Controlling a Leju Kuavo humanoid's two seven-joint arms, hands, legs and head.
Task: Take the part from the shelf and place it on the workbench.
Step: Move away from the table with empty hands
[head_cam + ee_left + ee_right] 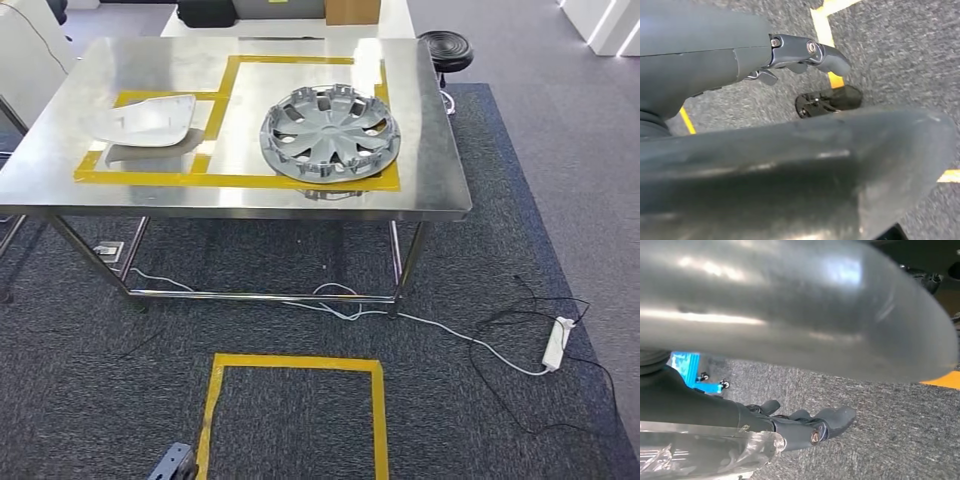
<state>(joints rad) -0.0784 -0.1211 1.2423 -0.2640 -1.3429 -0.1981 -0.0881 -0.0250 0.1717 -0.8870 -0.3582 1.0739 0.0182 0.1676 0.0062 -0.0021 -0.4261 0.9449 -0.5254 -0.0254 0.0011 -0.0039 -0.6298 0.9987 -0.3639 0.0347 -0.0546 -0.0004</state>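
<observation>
Stainless steel workbench [226,195] with a shiny flat top stands on grey carpet [483,420], and yellow tape lines [219,180] mark out two boxes on its surface. Inside the larger box lies the round silver plastic wheel cover [330,132], face up, its near rim just over the tape at the bench's front edge. In the smaller box beside it rests a pale white curved panel [147,120]. A black round stool [445,48] stands past the far right corner of the bench, and a white power strip [557,343] with trailing cables lies on the floor to the right. A yellow taped square [294,365] marks the carpet in front of the bench.

The left hand [806,52] hangs over the carpet with its fingers extended and holds nothing. The right hand [817,425] likewise hangs with loosely stretched fingers, empty
</observation>
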